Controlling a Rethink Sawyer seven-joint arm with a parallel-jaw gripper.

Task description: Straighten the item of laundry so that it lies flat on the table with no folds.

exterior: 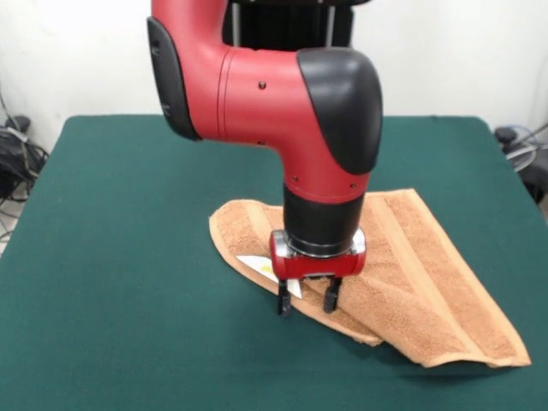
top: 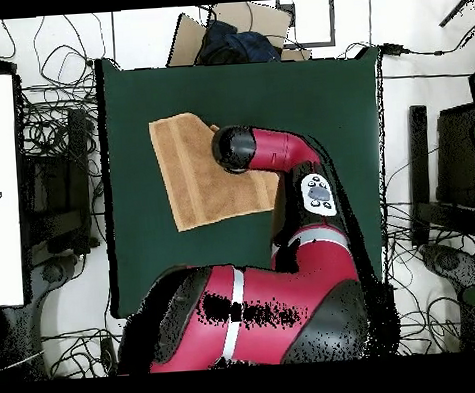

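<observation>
Green table (exterior: 103,257), folded towel (exterior: 428,291), pincer (exterior: 308,301) parted, tips at its near edge

Robotics lab: cable tangles (top: 53,146), pedestal arm (exterior: 274,94), felt table (exterior: 111,257)

Glossy red arm (exterior: 257,94) with rounded black caps at the joints, small dark screws dotting the shell. Black cylindrical wrist, then a red collar with a silver band. Grey button panel (top: 318,194) on one link in the overhead view.
</observation>
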